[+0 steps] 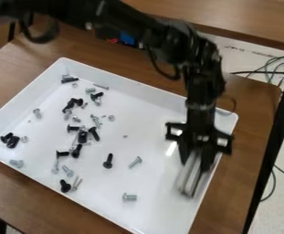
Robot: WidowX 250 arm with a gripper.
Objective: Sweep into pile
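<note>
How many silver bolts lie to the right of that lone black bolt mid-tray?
2: a silver bolt beside the black bolt, another nearer the camera. The robot arm may hide more.

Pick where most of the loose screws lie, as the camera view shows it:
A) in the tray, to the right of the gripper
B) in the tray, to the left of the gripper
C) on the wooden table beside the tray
B: the black screws and silver screws lie scattered left of the gripper, inside the white tray.
</note>
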